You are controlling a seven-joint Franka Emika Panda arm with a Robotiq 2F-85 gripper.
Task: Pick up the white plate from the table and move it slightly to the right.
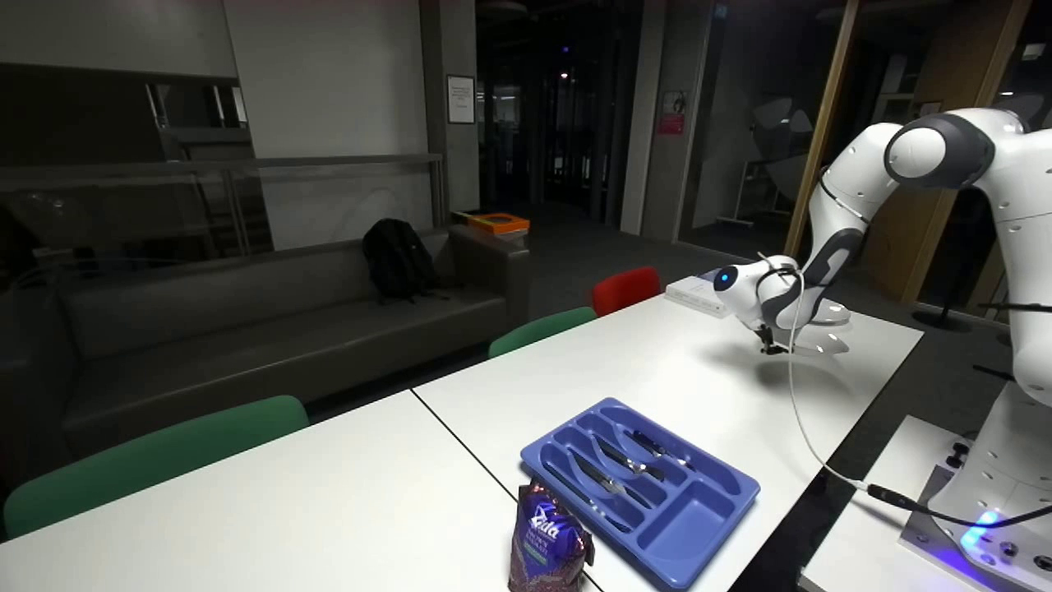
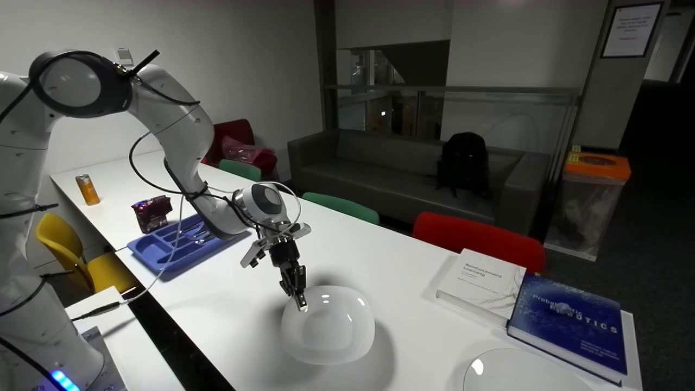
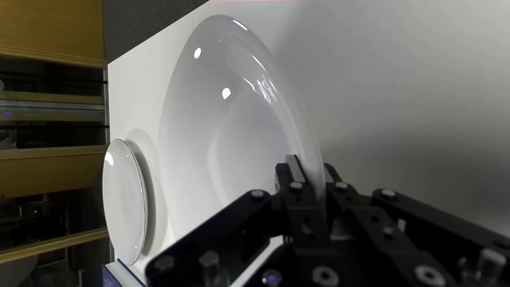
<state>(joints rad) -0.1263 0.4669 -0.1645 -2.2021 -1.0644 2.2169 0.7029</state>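
Observation:
The white plate, a deep round dish, shows in both exterior views point(image 1: 818, 340) point(image 2: 328, 331) and fills much of the wrist view point(image 3: 239, 139). My gripper point(image 3: 312, 167) is shut on its rim, one finger inside the dish and one outside. The gripper also shows in both exterior views point(image 1: 772, 350) point(image 2: 298, 296). The plate hangs a little above the white table point(image 1: 345, 485) point(image 2: 412, 293), with its shadow set apart below it. It looks slightly tilted. Part of the rim between the fingers is hidden in the wrist view.
A flatter white plate point(image 2: 521, 374) point(image 3: 125, 203) lies near the table's end. A white book point(image 2: 480, 282) and a blue book point(image 2: 567, 326) lie beside it. A blue cutlery tray point(image 1: 690, 518) and a purple bag point(image 1: 546, 543) stand further along. A can point(image 2: 87, 190) stands beyond.

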